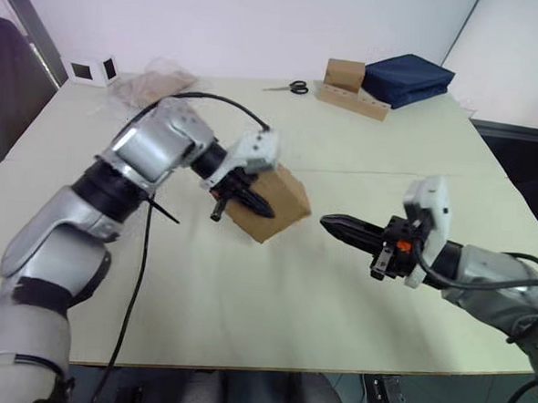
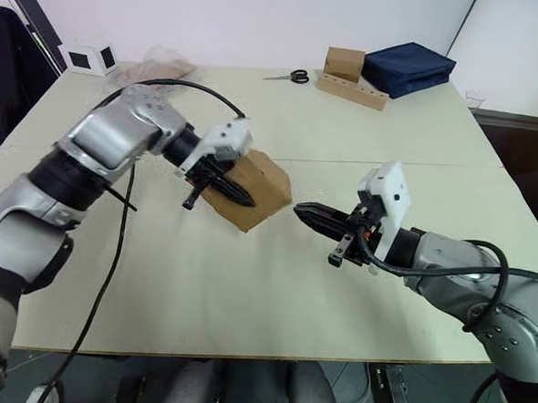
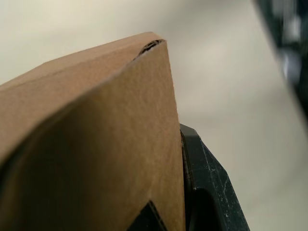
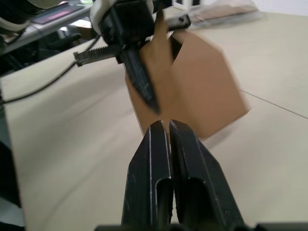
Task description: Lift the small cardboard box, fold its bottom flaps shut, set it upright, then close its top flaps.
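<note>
Your left gripper [image 2: 217, 186] is clamped on a wall of the small plain brown corrugated cardboard box [image 2: 256, 196], holding it tilted, just above the pale tabletop [image 2: 245, 291] near its middle. Your right gripper [image 2: 316, 215] has its fingers pressed together, tips pointing at the box from just beside it. Judged light, thin-walled and easily crushed: grip panels near corners and push flaps along their hinges.

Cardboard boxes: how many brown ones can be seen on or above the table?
2. The small cardboard box is tilted near the table's middle, clamped by the left gripper. The other brown box sits at the far edge on a wooden block with holes, beside a blue bag.
</note>
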{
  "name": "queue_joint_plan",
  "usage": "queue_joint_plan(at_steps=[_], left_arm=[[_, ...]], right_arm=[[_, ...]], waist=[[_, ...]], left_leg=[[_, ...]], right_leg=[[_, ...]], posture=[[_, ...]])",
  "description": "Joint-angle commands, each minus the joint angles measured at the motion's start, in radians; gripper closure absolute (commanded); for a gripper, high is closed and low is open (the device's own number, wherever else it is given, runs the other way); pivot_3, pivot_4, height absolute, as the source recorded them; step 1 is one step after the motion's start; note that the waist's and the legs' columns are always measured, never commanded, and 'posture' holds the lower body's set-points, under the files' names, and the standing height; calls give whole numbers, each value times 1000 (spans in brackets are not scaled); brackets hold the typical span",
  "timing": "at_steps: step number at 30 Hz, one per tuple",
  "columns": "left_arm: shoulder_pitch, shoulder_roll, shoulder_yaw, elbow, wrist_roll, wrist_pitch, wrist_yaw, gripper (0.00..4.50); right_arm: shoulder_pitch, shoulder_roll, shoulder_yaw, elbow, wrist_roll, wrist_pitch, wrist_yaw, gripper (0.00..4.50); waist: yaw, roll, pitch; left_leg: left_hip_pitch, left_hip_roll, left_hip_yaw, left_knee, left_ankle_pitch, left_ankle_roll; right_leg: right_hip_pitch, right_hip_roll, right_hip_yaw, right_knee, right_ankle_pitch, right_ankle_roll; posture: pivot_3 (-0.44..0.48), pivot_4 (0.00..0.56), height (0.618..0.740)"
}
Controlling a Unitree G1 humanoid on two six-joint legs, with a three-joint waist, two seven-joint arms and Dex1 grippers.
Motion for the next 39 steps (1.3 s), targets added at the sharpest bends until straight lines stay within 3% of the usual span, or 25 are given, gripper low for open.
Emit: queue_joint_plan(at_steps=[1, 3, 6, 9, 12, 13, 22, 25, 28, 32, 35, 39], left_arm=[[-65, 9, -89, 44, 88, -132, -54, 4239], [-80, 14, -133, 55, 103, -160, -54, 3791], [-93, 24, -182, 67, 121, -221, -54, 2569], [-103, -3, -167, 86, 136, -208, -54, 1614], [-130, -32, -126, 78, 127, -142, -54, 263], [-148, -28, -115, 51, 101, -96, -54, 81], [-249, 86, -48, -142, -80, 255, -54, 81], [-263, 124, 7, -152, -126, 280, -54, 81], [-245, 147, 80, -131, -163, 281, -54, 81], [-102, 165, 259, -81, -198, 300, 2, 81], [34, 168, 369, -116, -213, 260, 63, 851], [211, 145, 492, -150, -207, 261, 234, 2406]], right_arm=[[3, 38, -1, -52, -18, -23, -17, 4462], [7, 49, -2, -56, -26, -20, -21, 4500], [13, 64, -3, -59, -40, -18, -30, 4500], [12, 76, -2, -60, -42, -15, -38, 4500], [13, 75, -5, -60, -43, -10, -34, 4500], [13, 74, -6, -56, -42, -9, -30, 4500], [-5, 66, 3, -24, -56, -5, 20, 4500], [-9, 72, 12, -10, -80, -11, 40, 4500], [-11, 85, 27, 10, -128, -27, 54, 4500], [-27, 130, 83, 60, -247, -69, 65, 4500], [-24, 148, 118, 80, -321, -90, 84, 4500], [-17, 172, 163, 108, -402, -107, 96, 4500]], waist=[[1, 1, 1], [3, 1, 3], [3, 1, 3], [4, 0, 3], [7, 0, 3], [6, 0, 4], [-8, 0, 6], [-17, 0, 6], [-18, 0, 6], [-25, 1, 5], [-24, 1, 6], [-22, 1, 6]], left_leg=[[0, 0, 0, 0, 0, 1], [-1, 0, -1, 0, -1, 1], [-2, 0, -1, 1, -1, 2], [-3, 0, -1, 2, -1, 2], [-3, 0, -1, 3, -1, 2], [-3, 0, -1, 3, -1, 2], [-3, 0, -1, 3, -1, 3], [-2, 0, -1, 4, -1, 2], [-2, 0, -1, 5, -1, 2], [0, 0, 0, 5, -1, 2], [2, 0, 0, 4, -1, 2], [0, 0, 0, 5, -1, 2]], right_leg=[[0, 1, 0, 0, 0, 0], [-1, 0, 0, 0, 0, 0], [-1, -1, 0, 0, 0, 0], [-1, -1, 0, 0, 0, 0], [-1, 0, -1, 1, 0, 0], [-1, 0, -1, 2, 0, 0], [-3, 0, -1, 5, -1, 1], [-2, 0, -1, 7, -1, 1], [-2, 0, -1, 8, -1, 1], [-2, 0, 0, 8, -1, 1], [-2, 1, 1, 9, -1, 1], [-2, 0, 1, 8, -1, 1]], posture=[[0, 150, 740], [0, 150, 740], [0, 150, 740], [0, 150, 740], [0, 150, 740], [0, 150, 740], [0, 150, 740], [0, 150, 740], [0, 150, 740], [0, 150, 740], [0, 150, 740], [0, 150, 740]])
